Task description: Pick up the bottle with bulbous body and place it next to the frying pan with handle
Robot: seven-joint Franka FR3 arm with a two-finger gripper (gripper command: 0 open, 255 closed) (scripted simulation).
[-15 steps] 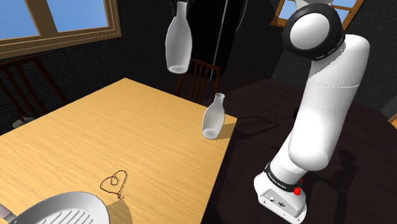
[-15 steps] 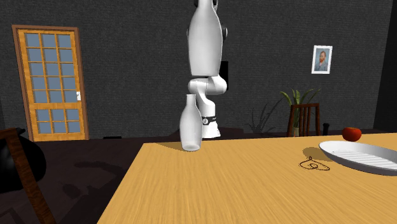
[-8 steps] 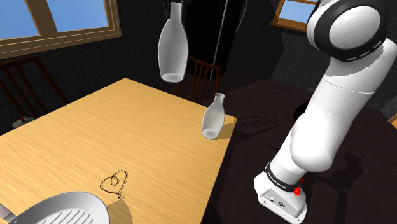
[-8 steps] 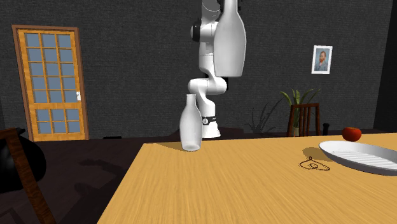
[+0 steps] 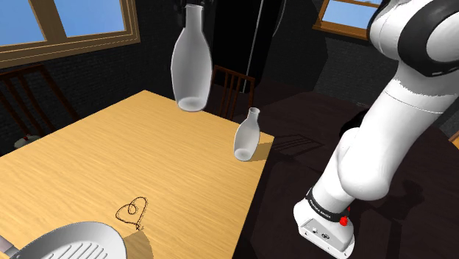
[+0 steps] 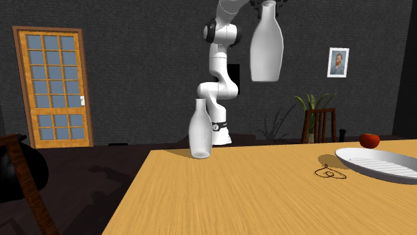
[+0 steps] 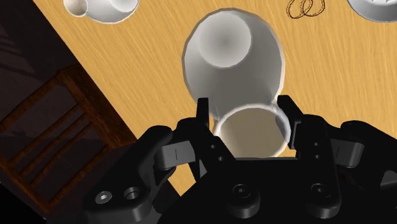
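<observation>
My gripper [image 7: 245,112] is shut on the neck of a white bottle [image 7: 232,63] with a wide rounded body, one black finger on each side of the rim. The bottle [image 5: 191,62] hangs upright high above the far part of the wooden table [image 5: 95,158]. In the second exterior view it [image 6: 267,47] hangs under the gripper [image 6: 268,4] at the top edge. The white ribbed frying pan [image 5: 70,243] lies at the table's near corner in the shoulder view and at the right edge [image 6: 377,163] in the second exterior view.
A second white bottle [image 5: 246,136] stands near the table edge facing the arm's stand [image 5: 327,224]. A brown looped cord [image 5: 132,211] lies near the pan. A red round thing [image 6: 369,140] sits behind the pan. A wooden chair [image 5: 232,84] stands at the table's far side.
The arm has swung the held bottle across above the table: toward the shoulder view's left and lower, toward the second exterior view's right. The standing bottle and pan stayed put.
</observation>
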